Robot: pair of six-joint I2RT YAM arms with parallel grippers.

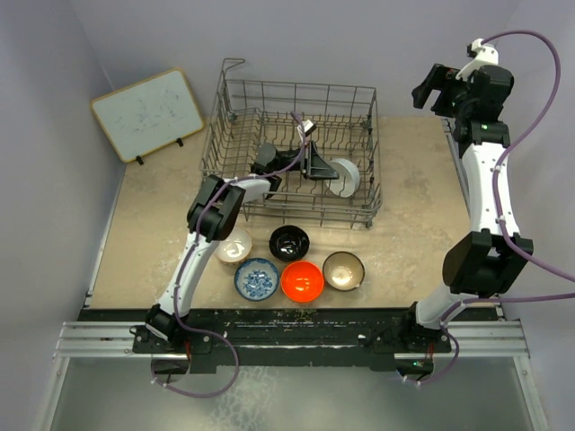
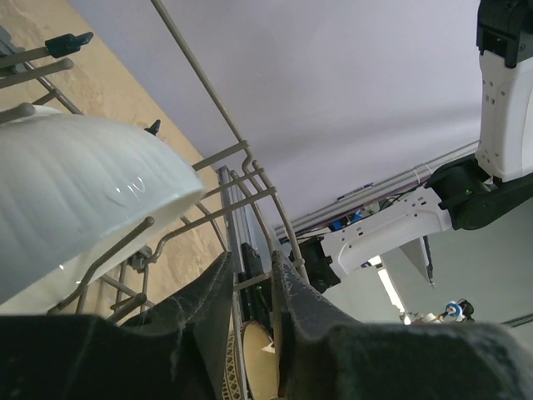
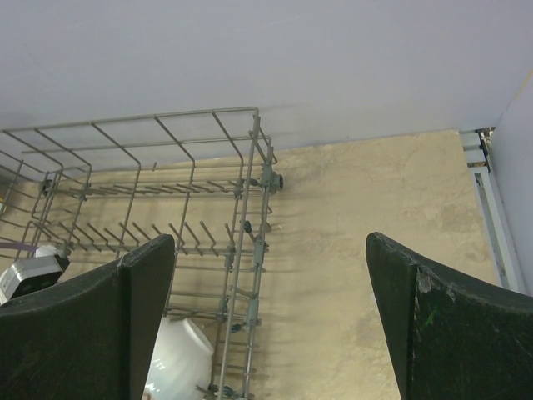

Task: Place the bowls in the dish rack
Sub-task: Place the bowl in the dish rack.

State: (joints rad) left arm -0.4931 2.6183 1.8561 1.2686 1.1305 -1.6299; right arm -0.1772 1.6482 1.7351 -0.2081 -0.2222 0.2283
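White round bowl (image 2: 75, 192) leans in the grey wire dish rack (image 1: 269, 108) beside the barely parted, empty left hand (image 2: 252, 260), so a sloppy exit could knock it over.

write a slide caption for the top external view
Left gripper inside the dish rack beside a white bowl on edge; five more bowls wait on the table.

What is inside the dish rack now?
The dish rack holds one white bowl, on its edge, and the left gripper beside it. The arm hides part of its floor.
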